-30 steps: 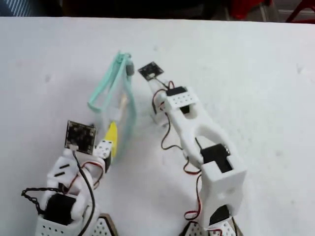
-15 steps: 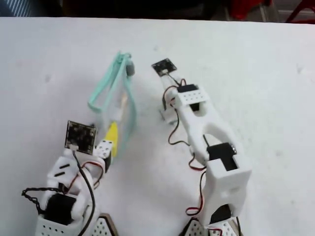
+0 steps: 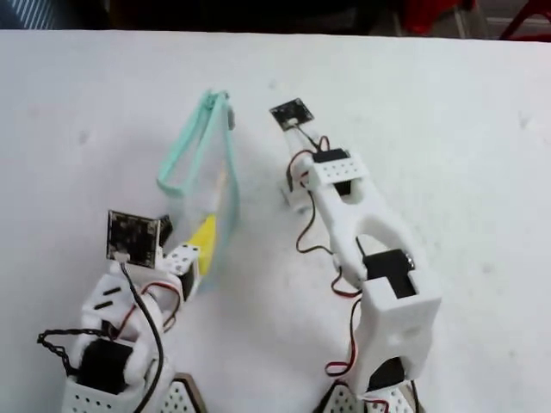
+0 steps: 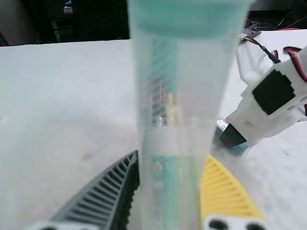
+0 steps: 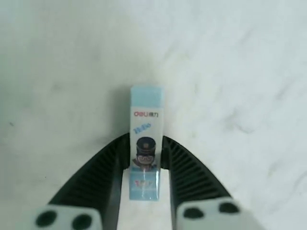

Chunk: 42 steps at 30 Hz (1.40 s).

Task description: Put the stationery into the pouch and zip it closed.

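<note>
Left of centre on the white bench [image 3: 430, 103], the left claw [image 4: 172, 158] is clenched on the near end of a clear, teal-trimmed pouch [image 3: 202, 163]. Just beside it, the right claw [image 5: 145, 143] grasps a pale blue eraser [image 5: 146, 108].

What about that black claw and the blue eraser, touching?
Touching. The right wrist view shows fingers of the right gripper pressed against both sides of the eraser.

pouch [image 4: 184, 91]: top+btm cut off by frame, inside blurry | eraser [image 4: 240, 149]: plainly visible in right wrist view
</note>
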Tool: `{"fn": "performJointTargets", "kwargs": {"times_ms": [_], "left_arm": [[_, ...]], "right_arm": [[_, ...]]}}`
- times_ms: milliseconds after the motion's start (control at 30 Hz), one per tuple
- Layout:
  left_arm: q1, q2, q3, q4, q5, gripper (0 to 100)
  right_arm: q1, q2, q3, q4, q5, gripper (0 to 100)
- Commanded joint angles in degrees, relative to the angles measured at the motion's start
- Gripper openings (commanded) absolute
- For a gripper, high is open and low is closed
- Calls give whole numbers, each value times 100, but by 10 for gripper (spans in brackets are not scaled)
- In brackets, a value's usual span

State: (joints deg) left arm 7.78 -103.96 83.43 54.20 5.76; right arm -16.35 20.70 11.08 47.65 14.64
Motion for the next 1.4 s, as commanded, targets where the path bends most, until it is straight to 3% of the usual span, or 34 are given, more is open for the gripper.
{"fn": "performJointTargets", "kwargs": {"times_ms": [0, 1367], "left_arm": [[-31, -57, -123, -149, 70, 199], [189, -57, -53, -149, 62, 199]], "right_arm": [[233, -66, -53, -127, -62, 17], [189, -57, -158, -198, -62, 17]]}}
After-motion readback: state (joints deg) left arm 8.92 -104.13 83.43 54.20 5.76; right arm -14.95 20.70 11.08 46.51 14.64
